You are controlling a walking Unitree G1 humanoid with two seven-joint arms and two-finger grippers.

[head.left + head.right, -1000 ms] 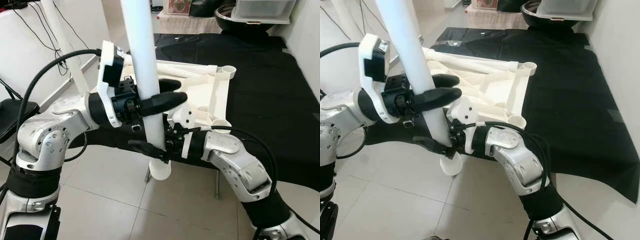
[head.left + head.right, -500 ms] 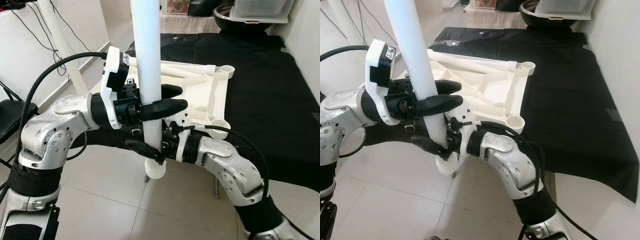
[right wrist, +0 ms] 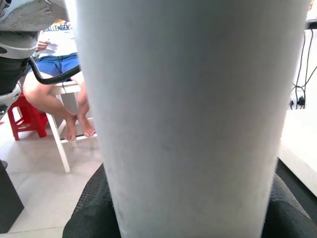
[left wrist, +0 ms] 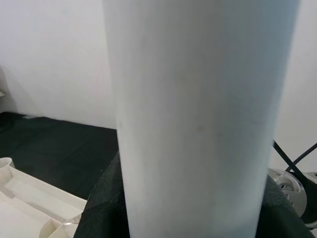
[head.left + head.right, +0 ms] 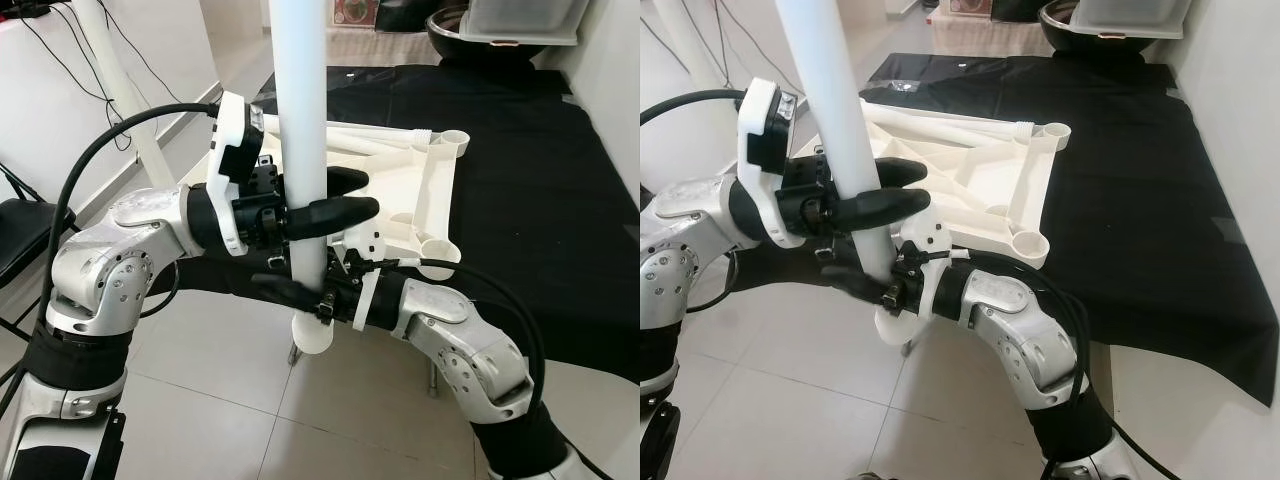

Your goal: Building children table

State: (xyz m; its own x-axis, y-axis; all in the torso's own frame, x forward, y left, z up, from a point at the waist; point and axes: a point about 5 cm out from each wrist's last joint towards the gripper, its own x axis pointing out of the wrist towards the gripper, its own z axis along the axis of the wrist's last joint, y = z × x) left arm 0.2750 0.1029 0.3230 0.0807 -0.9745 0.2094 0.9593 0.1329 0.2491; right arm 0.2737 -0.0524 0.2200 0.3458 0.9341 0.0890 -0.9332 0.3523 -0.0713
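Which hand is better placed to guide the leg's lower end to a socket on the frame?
Probably the right hand: it grips the white leg near its bottom. The left hand holds higher up.

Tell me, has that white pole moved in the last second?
Yes. The white pole has swung from tilted to nearly upright against the white frame, held by both tools.

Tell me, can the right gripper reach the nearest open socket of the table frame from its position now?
Probably not yet: the right gripper is shut on the white leg, as is the left gripper. The socket lies close beside the right arm.
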